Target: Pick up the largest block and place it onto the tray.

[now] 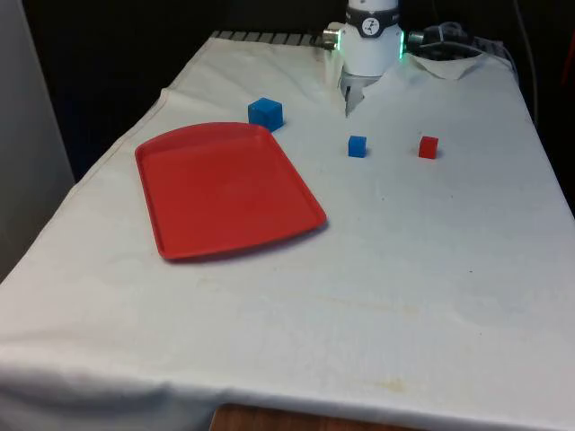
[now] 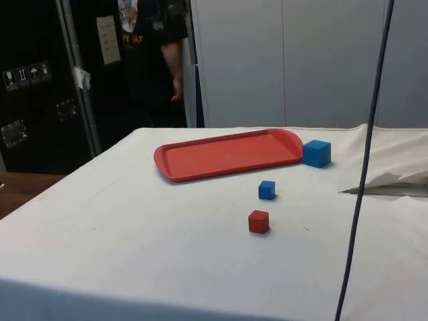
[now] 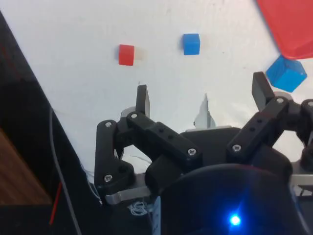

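I see my gripper (image 3: 201, 95) spread wide and empty, the large blue block (image 1: 266, 113) touching the red tray's (image 1: 225, 193) corner.

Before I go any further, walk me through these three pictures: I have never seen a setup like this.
This is a robot arm with a two-finger gripper, working at a table under a white cloth. One picture looks across the table, one is taken from its side, and one from a camera on the arm's wrist, looking down past the open fingers. On the cloth lie a red tray, a large blue block just beyond the tray's far corner, a small blue block and a small red block. The gripper holds nothing. A person stands in the side view's background.
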